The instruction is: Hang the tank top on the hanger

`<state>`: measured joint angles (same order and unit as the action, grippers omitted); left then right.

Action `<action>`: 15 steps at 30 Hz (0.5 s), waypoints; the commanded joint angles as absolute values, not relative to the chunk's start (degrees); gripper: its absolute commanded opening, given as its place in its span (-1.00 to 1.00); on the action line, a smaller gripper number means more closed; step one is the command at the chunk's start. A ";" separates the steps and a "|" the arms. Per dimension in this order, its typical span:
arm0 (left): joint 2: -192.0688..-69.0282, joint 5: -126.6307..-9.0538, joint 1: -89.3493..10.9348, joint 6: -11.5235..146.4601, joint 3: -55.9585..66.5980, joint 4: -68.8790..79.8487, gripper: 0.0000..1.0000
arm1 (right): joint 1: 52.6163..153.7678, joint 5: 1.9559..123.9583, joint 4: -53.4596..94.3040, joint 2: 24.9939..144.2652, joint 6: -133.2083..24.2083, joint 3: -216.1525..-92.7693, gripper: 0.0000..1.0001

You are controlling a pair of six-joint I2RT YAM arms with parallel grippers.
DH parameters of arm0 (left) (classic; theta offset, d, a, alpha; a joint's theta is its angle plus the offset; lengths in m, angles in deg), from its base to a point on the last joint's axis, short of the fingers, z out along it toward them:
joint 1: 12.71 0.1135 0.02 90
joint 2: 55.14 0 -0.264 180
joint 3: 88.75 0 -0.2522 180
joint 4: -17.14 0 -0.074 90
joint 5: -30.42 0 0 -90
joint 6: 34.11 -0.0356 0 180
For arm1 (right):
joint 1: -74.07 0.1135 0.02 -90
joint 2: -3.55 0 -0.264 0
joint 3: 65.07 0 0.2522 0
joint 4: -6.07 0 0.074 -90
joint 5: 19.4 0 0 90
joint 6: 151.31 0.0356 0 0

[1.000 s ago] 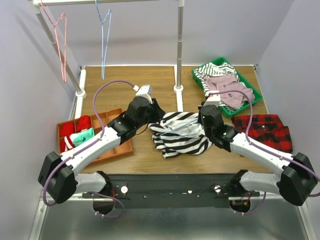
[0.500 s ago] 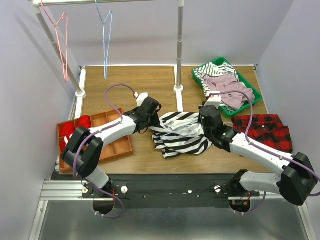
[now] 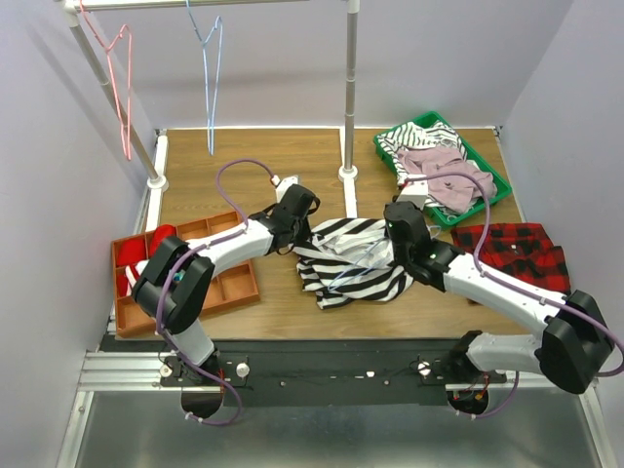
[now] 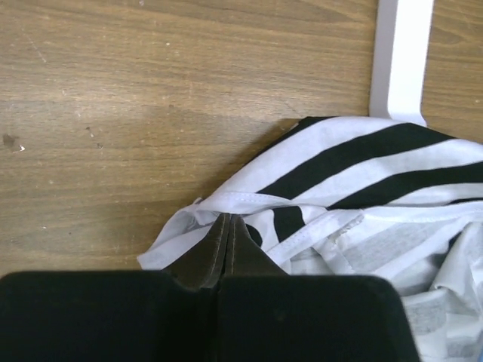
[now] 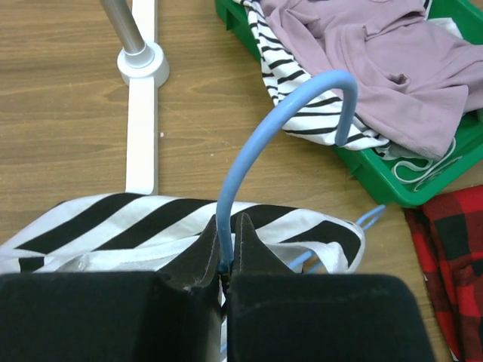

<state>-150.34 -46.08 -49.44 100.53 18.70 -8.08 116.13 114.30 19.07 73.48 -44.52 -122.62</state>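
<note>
The black-and-white striped tank top [image 3: 351, 271] lies bunched on the table's middle. My right gripper [image 3: 395, 234] is shut on the neck of the light-blue wire hanger; its hook [image 5: 287, 105] curves up from the jaws [image 5: 230, 222], and its wire runs in under the tank top [image 5: 151, 226], showing again at the cloth's right edge [image 5: 370, 219]. My left gripper [image 3: 298, 234] is low at the top's left edge. Its jaws [image 4: 229, 219] are pressed together at the white hem [image 4: 249, 200], which peaks at the tips. The striped cloth [image 4: 362, 158] spreads to the right.
A green tray [image 3: 487, 190] at the back right holds a pale pink garment [image 3: 439, 171] and striped cloth. Red-and-black plaid cloth [image 3: 512, 253] lies at the right. A brown divided tray [image 3: 229, 288] sits left. The rack's post [image 3: 349, 88] stands behind; a pink-red hanger [image 3: 122, 88] and another blue hanger [image 3: 210, 78] hang.
My left arm has dropped low and stretched out, bringing its gripper down onto the tank top's left hem. The hanging blue hanger has swung slightly right. The right gripper has barely moved.
</note>
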 commanded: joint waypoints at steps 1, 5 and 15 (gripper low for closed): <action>-145.94 -48.33 -49.18 97.11 17.72 -7.08 -1.00 | 116.60 120.95 23.60 76.23 -42.25 -128.21 -0.99; -141.02 -49.12 -49.18 96.23 21.06 -7.34 -1.00 | 116.60 125.34 26.77 80.09 -40.22 -132.52 -0.99; -133.97 -48.33 -49.36 95.27 28.01 -7.60 -0.28 | 116.60 125.54 36.71 90.39 -33.81 -142.46 -0.99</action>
